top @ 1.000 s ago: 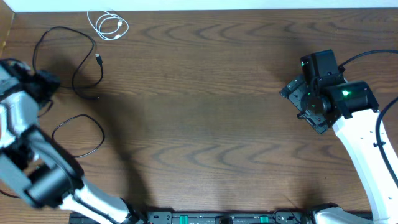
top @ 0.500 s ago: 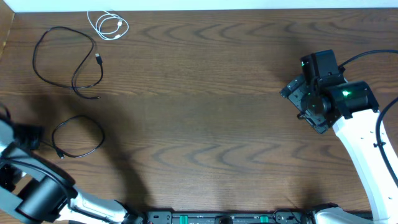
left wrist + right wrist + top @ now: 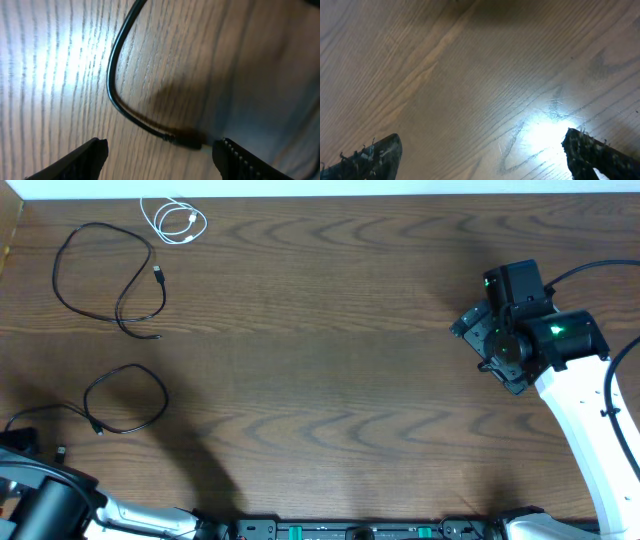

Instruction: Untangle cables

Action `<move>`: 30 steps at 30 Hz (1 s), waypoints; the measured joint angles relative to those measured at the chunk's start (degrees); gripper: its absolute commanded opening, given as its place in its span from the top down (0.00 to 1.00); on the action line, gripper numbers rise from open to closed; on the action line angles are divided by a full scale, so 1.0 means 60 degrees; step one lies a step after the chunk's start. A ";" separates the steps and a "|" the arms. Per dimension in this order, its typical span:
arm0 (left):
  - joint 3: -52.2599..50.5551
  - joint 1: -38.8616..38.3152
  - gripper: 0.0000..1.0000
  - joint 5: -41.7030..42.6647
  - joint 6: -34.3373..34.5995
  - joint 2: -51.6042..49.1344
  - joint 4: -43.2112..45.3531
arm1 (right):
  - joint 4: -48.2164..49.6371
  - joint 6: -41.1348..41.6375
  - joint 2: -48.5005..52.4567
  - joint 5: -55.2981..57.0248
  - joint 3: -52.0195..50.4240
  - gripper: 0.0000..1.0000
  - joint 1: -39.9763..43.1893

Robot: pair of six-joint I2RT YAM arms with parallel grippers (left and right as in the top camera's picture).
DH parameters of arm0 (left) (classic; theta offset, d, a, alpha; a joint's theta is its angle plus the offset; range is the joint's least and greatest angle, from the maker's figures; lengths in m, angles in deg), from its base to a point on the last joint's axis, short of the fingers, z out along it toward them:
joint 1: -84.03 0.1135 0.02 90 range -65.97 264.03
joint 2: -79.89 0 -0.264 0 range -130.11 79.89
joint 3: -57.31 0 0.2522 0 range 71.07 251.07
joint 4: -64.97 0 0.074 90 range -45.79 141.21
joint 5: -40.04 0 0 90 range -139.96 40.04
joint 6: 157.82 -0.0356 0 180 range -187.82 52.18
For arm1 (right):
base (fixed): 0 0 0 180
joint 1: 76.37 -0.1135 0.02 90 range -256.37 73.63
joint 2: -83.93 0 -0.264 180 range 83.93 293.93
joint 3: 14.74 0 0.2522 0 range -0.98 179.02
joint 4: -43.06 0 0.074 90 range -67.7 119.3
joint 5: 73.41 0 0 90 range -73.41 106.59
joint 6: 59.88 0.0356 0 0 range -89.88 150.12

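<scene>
Left gripper (image 3: 162,159): low over the desk (image 3: 350,380) at its near left corner; fingers spread well apart, gripping nothing
Right gripper (image 3: 485,156): close to the right edge, above bare wood; spread to the full, empty
White cable (image 3: 175,220): small coil against the far edge, toward the far left corner; apart from both black ones
Upper black cable (image 3: 159,275): wide loose loop by the left edge, just nearer than the white coil; touching neither neighbour
Lower black cable (image 3: 165,395): single loop nearer the near left corner, thin tail running toward the left edge
Plug (image 3: 186,143): flat on the wood between the left fingers, touching neither; probably the lower cable's end
Progress: judged almost complete; no crossing visible among the three
Step in hand: judged reaching down to grasp that end
Doing it well: lower to the plug first; keep the fingers wide so the plug cannot snag; swing away from the loop, never across it
Risk: a brushed tail sliding back over its own loop
</scene>
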 measured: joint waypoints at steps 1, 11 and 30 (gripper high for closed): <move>0.0000 0.0000 0.28 0.0004 0.0025 -0.0142 0.0015 | 0.0000 0.0000 0.0000 0.0000 0.0000 0.01 0.0000; 0.0004 0.0011 0.41 0.0284 0.0062 -0.1038 0.0382 | -0.0004 0.0000 0.0000 0.0000 0.0000 0.01 0.0000; 0.0004 -0.0302 0.63 0.1494 -0.0962 -0.1093 0.1902 | -0.0004 0.0000 0.0000 0.0000 0.0000 0.01 0.0000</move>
